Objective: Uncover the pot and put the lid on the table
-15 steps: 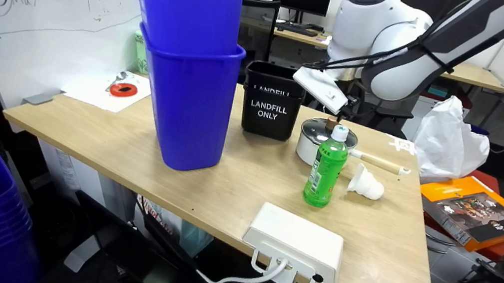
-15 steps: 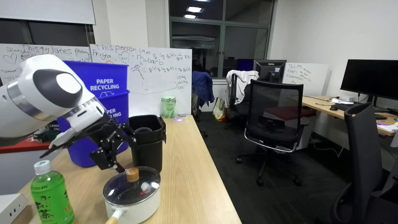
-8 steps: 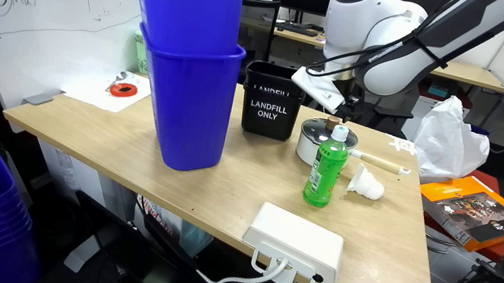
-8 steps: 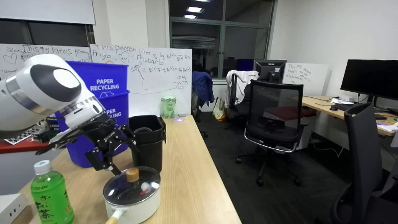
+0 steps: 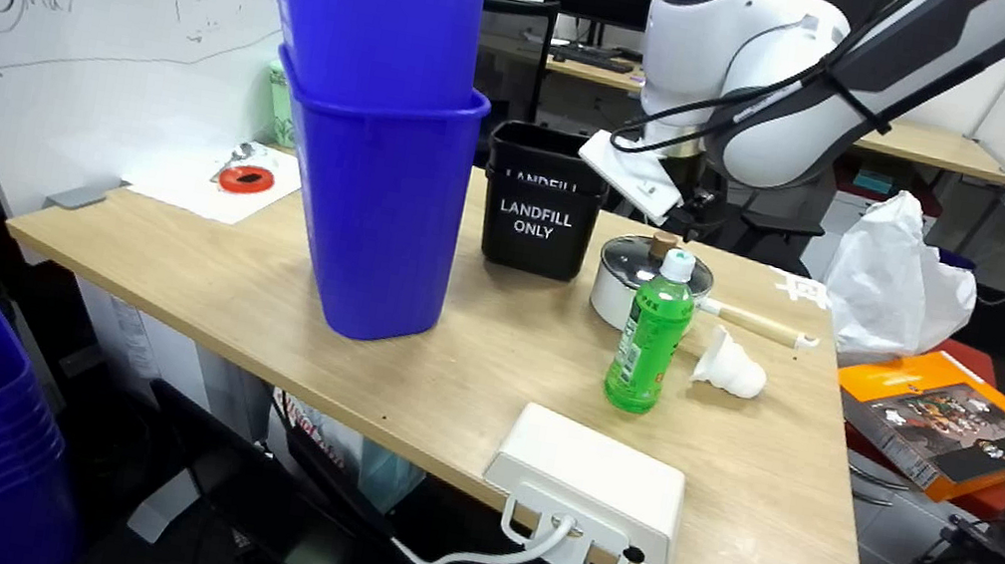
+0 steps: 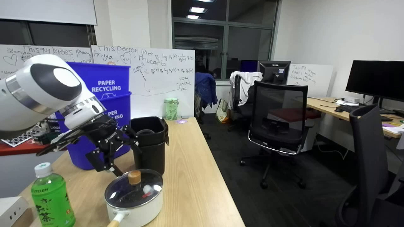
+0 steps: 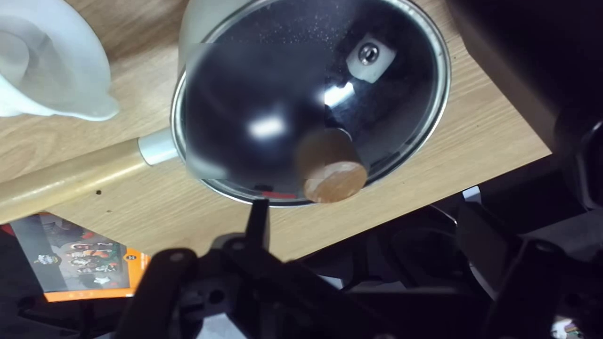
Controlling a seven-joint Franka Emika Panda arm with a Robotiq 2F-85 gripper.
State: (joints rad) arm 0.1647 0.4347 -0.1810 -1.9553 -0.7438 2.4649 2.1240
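The pot (image 5: 608,301) is a white saucepan with a light wooden handle (image 5: 753,324), standing on the light wooden table (image 5: 490,361). The see-through lid (image 6: 121,194) with a metal rim lies on the pot (image 6: 148,212). Its wooden knob (image 6: 134,177) stands up at the middle. My gripper (image 6: 128,163) is open and tilted, above and beside the knob; nothing is between its fingers. In the wrist view the lid (image 7: 400,108) fills the upper middle. The knob (image 7: 335,182) points toward the gap of the gripper (image 7: 365,198), nearer the left finger (image 7: 257,223).
A black bin (image 5: 536,227) stands close beside the pot. Stacked blue bins (image 5: 374,201) stand farther along the table. A green bottle (image 5: 647,345), a white crumpled cup (image 5: 732,364) and a white box (image 5: 593,473) are near the pot's other side. The table edge (image 6: 217,167) runs near the pot.
The arm's wrist has shifted slightly and tilted more; the fingers have moved a little to the side of the knob. The pot and lid have not moved.
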